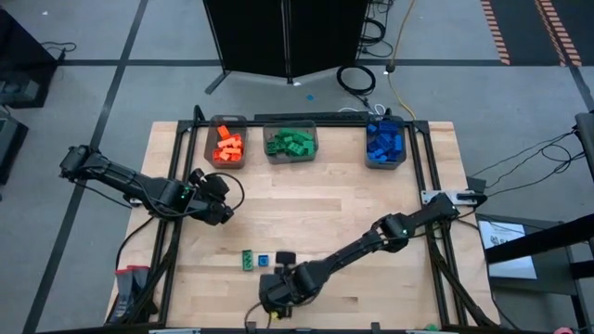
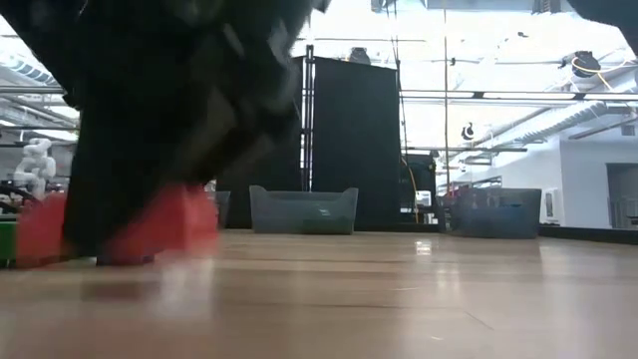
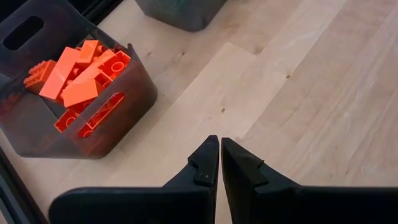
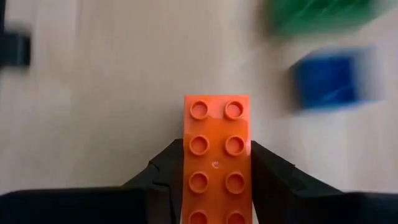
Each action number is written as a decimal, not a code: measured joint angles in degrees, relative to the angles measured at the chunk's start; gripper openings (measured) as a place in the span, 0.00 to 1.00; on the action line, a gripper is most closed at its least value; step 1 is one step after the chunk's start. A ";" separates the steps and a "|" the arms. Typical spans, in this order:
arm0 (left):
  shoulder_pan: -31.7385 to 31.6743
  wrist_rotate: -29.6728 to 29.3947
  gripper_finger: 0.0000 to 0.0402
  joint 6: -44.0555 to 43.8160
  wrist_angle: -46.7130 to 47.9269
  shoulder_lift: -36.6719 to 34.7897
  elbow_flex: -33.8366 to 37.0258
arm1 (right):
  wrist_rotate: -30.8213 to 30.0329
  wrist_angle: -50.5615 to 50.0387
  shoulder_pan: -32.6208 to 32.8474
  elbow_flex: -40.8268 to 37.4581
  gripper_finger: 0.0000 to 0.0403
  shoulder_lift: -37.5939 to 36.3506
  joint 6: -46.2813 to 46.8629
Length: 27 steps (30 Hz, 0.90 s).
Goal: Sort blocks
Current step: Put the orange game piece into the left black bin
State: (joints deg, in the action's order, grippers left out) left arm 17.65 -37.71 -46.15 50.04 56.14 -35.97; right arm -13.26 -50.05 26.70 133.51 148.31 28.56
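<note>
At the bottom centre of the high view I had the right gripper [image 4: 216,180] clamped on an orange block [image 4: 217,155], bound for the orange bin [image 1: 226,148], while the left gripper [image 3: 219,163] waited pinched empty.

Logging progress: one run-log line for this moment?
right gripper: fingers around orange brick | left gripper: shut, near orange bin | loose: green, blue bricks

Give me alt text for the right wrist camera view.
An orange brick, studs up, sits between the right gripper's two dark fingers, which press against its long sides above a pale wooden table. Beyond lie a blurred blue brick and a green brick.
</note>
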 joint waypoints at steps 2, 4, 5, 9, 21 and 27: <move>0.00 0.01 0.06 0.00 -0.01 0.00 0.01 | -1.76 -0.70 -1.21 0.69 0.30 -1.50 -2.55; 0.00 0.03 0.06 0.00 -0.02 0.00 0.02 | -2.16 -1.38 -2.59 -0.35 0.30 -4.19 -3.43; 0.00 0.09 0.06 0.00 -0.01 0.00 0.00 | -2.80 -2.52 -3.25 -0.32 0.30 -5.42 -4.05; 0.00 0.22 0.06 0.02 -0.02 0.00 0.01 | -5.95 -7.01 -6.32 -0.41 0.30 -9.54 -8.46; 0.00 0.15 0.06 1.32 0.24 -0.02 0.01 | -8.81 -15.95 -25.36 -0.30 0.30 -15.60 -19.12; 0.00 0.26 0.06 3.08 0.24 0.00 0.02 | 0.47 3.04 -35.61 -0.30 0.30 -15.19 -23.09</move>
State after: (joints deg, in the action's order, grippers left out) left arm 17.65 -37.45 -43.07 50.28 56.14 -35.95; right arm -12.79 -47.01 -8.91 133.21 133.12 5.47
